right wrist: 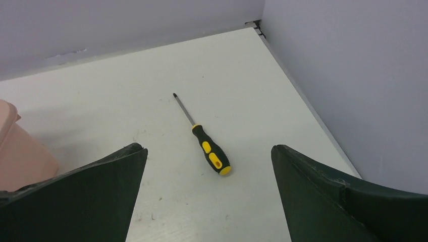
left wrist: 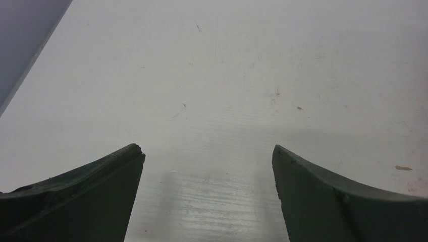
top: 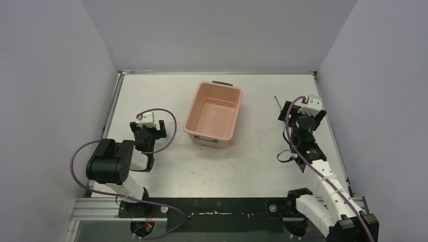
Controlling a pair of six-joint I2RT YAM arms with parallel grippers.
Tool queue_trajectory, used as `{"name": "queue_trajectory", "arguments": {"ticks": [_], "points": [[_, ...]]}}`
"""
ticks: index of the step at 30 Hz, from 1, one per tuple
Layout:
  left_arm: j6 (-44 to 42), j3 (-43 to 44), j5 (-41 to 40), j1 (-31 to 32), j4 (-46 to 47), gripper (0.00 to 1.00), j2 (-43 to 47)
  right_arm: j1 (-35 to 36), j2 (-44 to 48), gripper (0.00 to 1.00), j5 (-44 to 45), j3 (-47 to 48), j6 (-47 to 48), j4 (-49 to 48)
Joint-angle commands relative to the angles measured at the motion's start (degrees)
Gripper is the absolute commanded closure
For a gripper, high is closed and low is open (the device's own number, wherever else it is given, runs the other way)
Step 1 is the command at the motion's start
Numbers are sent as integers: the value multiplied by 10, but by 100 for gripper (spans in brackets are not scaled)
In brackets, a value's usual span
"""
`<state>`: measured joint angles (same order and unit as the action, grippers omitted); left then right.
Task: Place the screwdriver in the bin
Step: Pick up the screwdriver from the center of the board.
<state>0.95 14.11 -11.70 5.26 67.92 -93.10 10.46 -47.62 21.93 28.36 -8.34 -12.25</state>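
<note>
1. Your right claw [right wrist: 208, 149] gapes empty above the screwdriver [right wrist: 204, 138], flat on the worktop [right wrist: 242, 75] near the right wall [right wrist: 353, 75], 3 o'clock of the bin [top: 214, 113].
2. Left claw [left wrist: 208, 148]: open, empty.
3. Overhead, the screwdriver's handle is hidden.

The screwdriver [right wrist: 207, 143] has a black handle with yellow patches and a yellow butt, and a silvery-grey shaft with a dark tip. The bin [top: 213, 113] is salmon pink, with a dark grey handle [top: 222, 82] at its far end. The table [top: 252, 166] is off-white, flecked with faint dark specks and scratches. The walls [top: 217, 30] are pale lilac-grey. The left gripper [left wrist: 204, 148] is charcoal and the right gripper [right wrist: 206, 148] a greenish black. The cables [top: 174, 125] are purple. The left arm [top: 111, 164] is white and black, the right arm [top: 328, 186] white and black.
</note>
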Motion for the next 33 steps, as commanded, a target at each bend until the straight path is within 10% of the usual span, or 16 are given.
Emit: {"name": "queue_trajectory", "arguments": {"ticks": [1, 9, 33], "points": [[2, 1, 1, -1, 20, 3, 9, -3, -85, 0, -24, 147, 11, 216], [1, 1, 1, -1, 19, 3, 9, -9, -231, 0, -58, 377, 5, 450], [2, 1, 1, -1, 19, 3, 9, -129, -508, 0, -286, 514, 144, 453]]}}
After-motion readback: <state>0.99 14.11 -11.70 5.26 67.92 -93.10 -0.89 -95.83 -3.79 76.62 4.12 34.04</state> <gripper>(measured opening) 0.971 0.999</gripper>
